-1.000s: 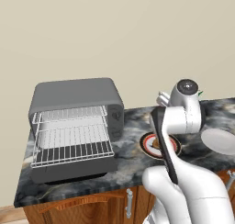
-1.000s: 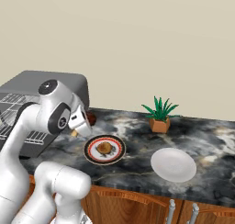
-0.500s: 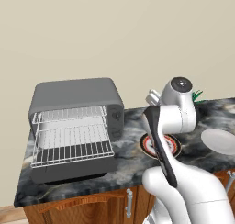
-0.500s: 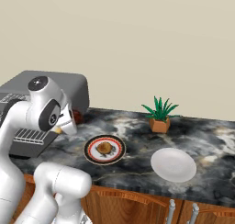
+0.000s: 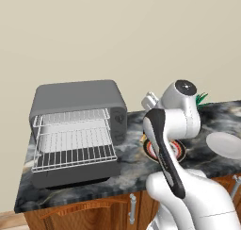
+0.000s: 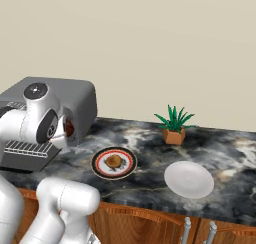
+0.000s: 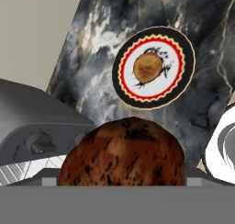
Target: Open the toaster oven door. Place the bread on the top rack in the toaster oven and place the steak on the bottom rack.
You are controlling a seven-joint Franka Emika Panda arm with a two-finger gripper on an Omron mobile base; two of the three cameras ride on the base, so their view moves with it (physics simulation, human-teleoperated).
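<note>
Dark marbled bench (image 6: 150, 138) over wooden cupboard fronts, plain beige wall behind.

Toaster oven (image 5: 77, 99) stands at the left end of the bench. Its door (image 5: 75, 173) is folded down flat toward the front edge, so the mouth is clear for loading. Both wire shelves are bare: top rack (image 5: 70, 117) and bottom rack (image 5: 73, 153).

Steak (image 7: 121, 152) is off the bench, carried in the tool (image 6: 66, 129), which hangs just beside the oven's right front corner by the knob panel. From the hand camera the dark red-brown lump has a fingertip showing on either side, so the jaws can be seen directly. Since the meat sits between them in mid-air, my reading is that they are clamped across its width, spread wide because the piece is thick.

Bread (image 7: 148, 67) lies in the middle of the red-and-black rimmed plate (image 7: 120, 81), near the front edge of the bench and well apart from the oven. Likely left for a second trip.

White plate (image 6: 189, 179) sits further right by the front edge. Small potted plant (image 6: 174, 124) is at the back edge, out of the working path.

Judgement: door step done, steak on its way to the lower shelf. The arm is held up and to the oven's side, probably to clear the lowered door before reaching in.
</note>
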